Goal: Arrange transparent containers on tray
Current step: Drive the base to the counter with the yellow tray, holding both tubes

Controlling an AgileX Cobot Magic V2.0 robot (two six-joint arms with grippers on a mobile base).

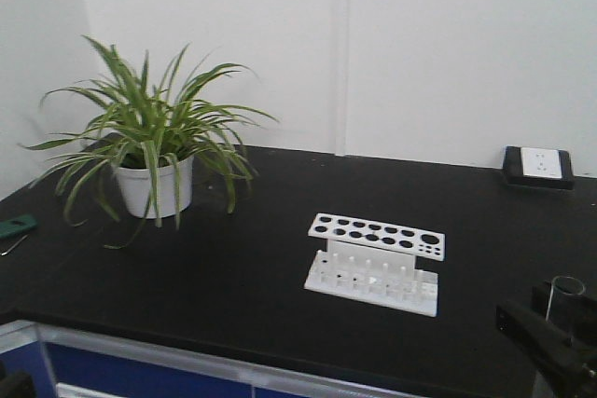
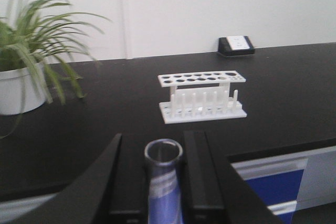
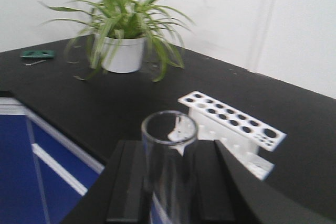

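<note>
A white perforated rack point(image 1: 375, 263) stands on the black counter, also seen from the left wrist as the rack point(image 2: 202, 97) and from the right wrist as the rack point(image 3: 231, 129); its holes are empty. My left gripper point(image 2: 164, 153) is shut on a clear test tube point(image 2: 164, 182), open rim pointing up, held off the counter's front edge. My right gripper point(image 3: 170, 148) is shut on a second clear tube point(image 3: 169, 166). In the front view the right gripper point(image 1: 560, 323) shows at the lower right corner, with the tube rim point(image 1: 566, 286) sticking up.
A potted spider plant point(image 1: 154, 151) stands at the counter's back left. A green tool point(image 1: 17, 226) lies at the left edge. A black socket box point(image 1: 538, 167) sits against the wall at the right. Blue cabinet fronts point(image 3: 37, 161) run below the counter edge.
</note>
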